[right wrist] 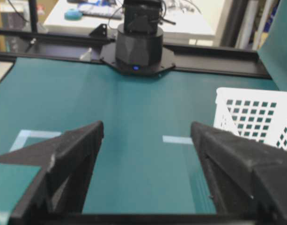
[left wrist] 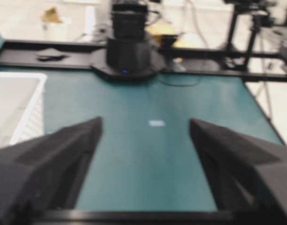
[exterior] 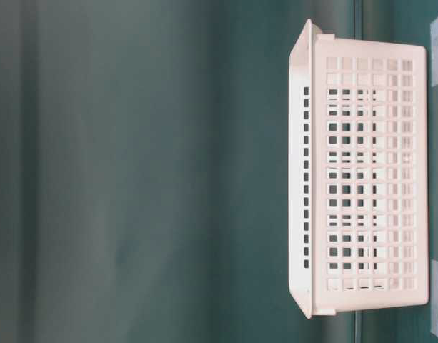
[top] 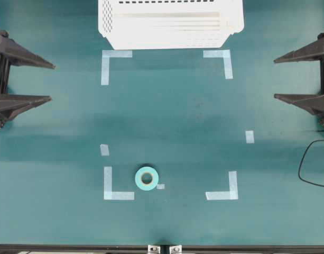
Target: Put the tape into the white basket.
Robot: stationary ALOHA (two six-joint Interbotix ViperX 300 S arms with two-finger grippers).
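The tape (top: 146, 178), a small teal-green ring, lies flat on the green table near the front, just right of the front-left corner mark. The white basket (top: 169, 24) stands at the far edge, centre; its slotted wall (exterior: 369, 179) stands in the right part of the table-level view, and a corner of the basket shows in the left wrist view (left wrist: 21, 108) and the right wrist view (right wrist: 255, 117). My left gripper (top: 52, 82) waits at the left edge, open and empty. My right gripper (top: 275, 78) rests at the right edge, open and empty. Both are far from the tape.
Pale blue L-shaped corner marks (top: 115, 58) (top: 221, 59) (top: 116, 188) (top: 224, 190) frame the work area, with small tape strips (top: 249, 136) (top: 104, 150) beside them. A black cable (top: 309, 164) loops at the right edge. The opposite arm's base (left wrist: 128, 51) (right wrist: 139, 47) faces each wrist camera.
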